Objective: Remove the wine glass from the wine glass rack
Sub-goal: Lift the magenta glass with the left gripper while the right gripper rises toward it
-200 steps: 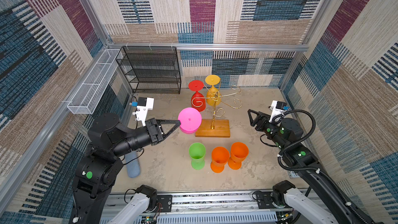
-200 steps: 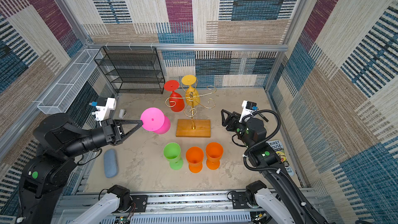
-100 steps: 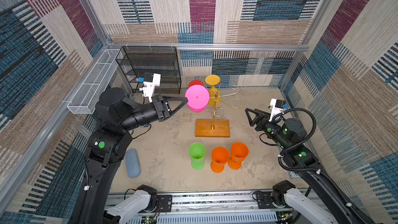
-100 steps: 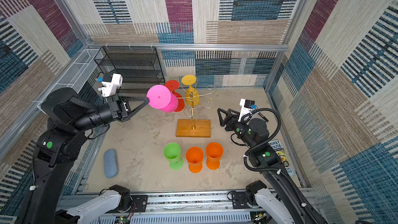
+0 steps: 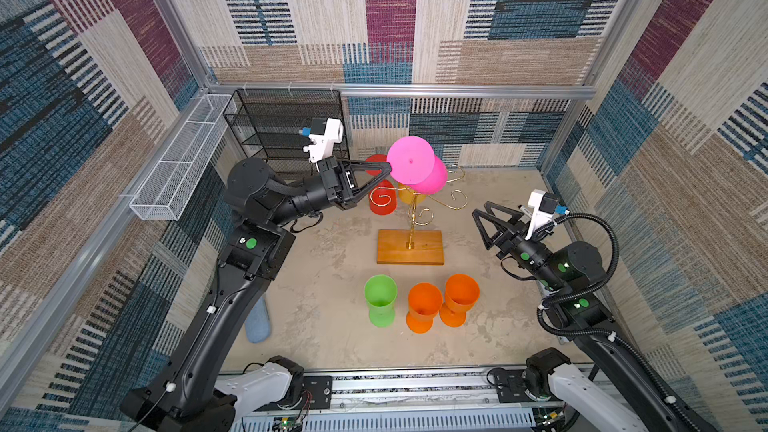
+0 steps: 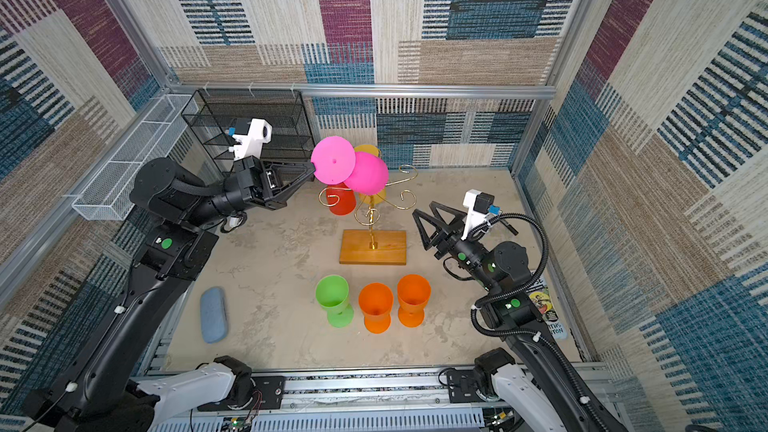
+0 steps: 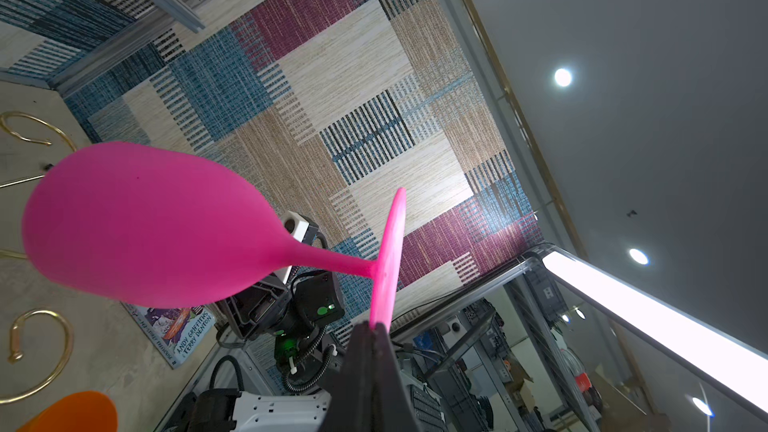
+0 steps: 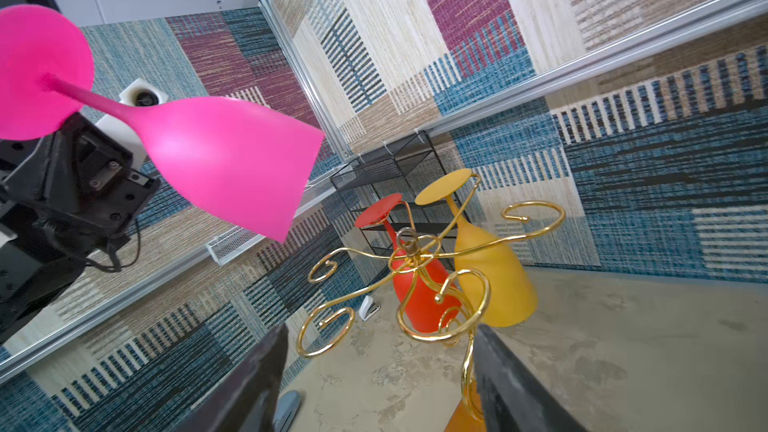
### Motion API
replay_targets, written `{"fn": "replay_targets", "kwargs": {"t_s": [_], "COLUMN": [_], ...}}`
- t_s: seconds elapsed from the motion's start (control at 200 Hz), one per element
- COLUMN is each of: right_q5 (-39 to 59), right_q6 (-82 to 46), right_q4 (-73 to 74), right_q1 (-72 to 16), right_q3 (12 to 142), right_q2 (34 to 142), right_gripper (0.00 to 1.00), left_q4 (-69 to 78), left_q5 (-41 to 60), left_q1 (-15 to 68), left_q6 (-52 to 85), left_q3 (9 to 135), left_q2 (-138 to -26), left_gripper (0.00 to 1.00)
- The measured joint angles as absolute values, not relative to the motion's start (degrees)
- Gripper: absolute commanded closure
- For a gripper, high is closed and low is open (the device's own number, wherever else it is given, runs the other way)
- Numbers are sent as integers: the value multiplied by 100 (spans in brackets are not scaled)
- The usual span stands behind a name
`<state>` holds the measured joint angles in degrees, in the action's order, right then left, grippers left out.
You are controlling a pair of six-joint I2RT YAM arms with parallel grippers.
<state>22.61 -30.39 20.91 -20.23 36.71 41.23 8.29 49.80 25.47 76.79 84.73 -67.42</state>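
Observation:
My left gripper (image 5: 388, 167) (image 7: 376, 326) is shut on the rim of the foot of a pink wine glass (image 5: 428, 180) (image 6: 368, 174) (image 7: 145, 222) (image 8: 232, 160). It holds the glass tilted in the air above the wine glass rack (image 5: 415, 209) (image 6: 370, 214) (image 8: 411, 259), clear of the arms. The rack is gold wire on a wooden base (image 5: 409, 248). A red glass (image 5: 380, 203) (image 8: 419, 297) and a yellow glass (image 5: 409, 197) (image 8: 490, 280) hang upside down on it. My right gripper (image 5: 482, 208) (image 6: 423, 207) (image 8: 380, 328) stands open and empty to the right of the rack, pointing at it.
A green glass (image 5: 380, 299) and two orange glasses (image 5: 424, 305) (image 5: 461, 297) stand upright in front of the rack. A black mesh shelf (image 5: 286, 130) and a white wire basket (image 5: 183, 155) are at the back left. A blue case (image 5: 257, 322) lies front left, a book (image 6: 544, 305) by the right wall.
My left arm has lifted the pink glass up, back and to the right, from left of the rack to above it. My right gripper has shifted only slightly.

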Motion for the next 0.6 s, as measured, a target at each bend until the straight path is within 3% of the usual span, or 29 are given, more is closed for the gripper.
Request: {"fn": "replay_targets", "kwargs": {"t_s": [0.29, 0.601], "right_q5": [2707, 2805], "right_q6": [-3061, -2969], "right_q4": [3756, 4405], "right_q1": [-2023, -2023], "right_q3": [3288, 3262], "right_q2": [4080, 4217], "right_gripper": [28, 31], "left_q4": [2156, 3557], "left_q5": [4890, 4654], "left_q1": [2989, 3247], "left_q6": [8396, 9207], "left_q3": [8003, 7454], "left_q2": [-7076, -7382], "left_gripper": [100, 100]}}
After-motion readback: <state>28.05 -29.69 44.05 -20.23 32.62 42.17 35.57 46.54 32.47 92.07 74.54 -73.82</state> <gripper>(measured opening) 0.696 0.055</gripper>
